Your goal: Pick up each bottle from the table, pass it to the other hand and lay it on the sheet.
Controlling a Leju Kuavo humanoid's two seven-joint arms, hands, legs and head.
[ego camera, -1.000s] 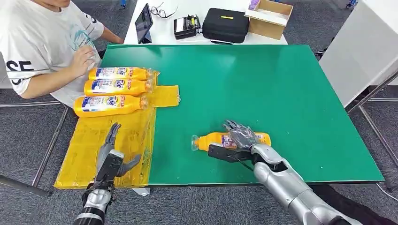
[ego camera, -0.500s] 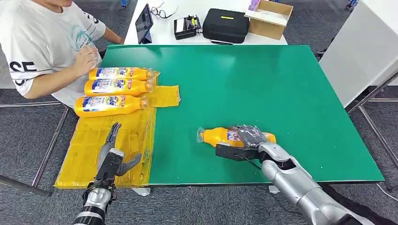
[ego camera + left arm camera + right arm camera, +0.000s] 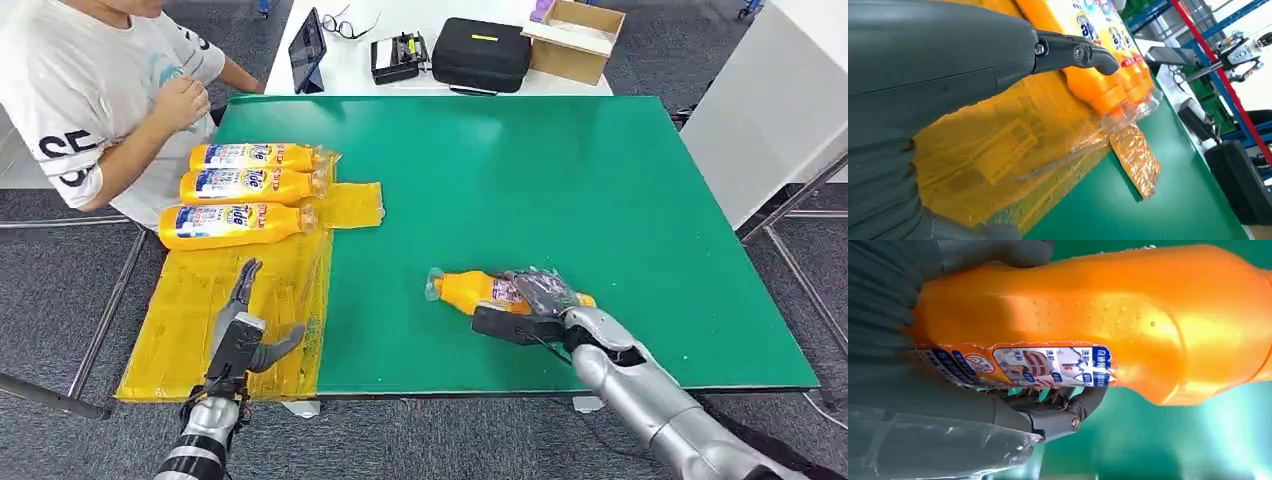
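Right hand (image 3: 535,305) now lies closed over the orange bottle (image 3: 470,291); 1.0 s ago its fingers were only draped across the label. Hand and bottle have together shifted a little toward the right side of the green table (image 3: 600,180), the capped end trailing. Person (image 3: 90,100) at the far left corner: raised hand (image 3: 180,100) has lifted higher, away from the three bottles on the sheet (image 3: 240,290).
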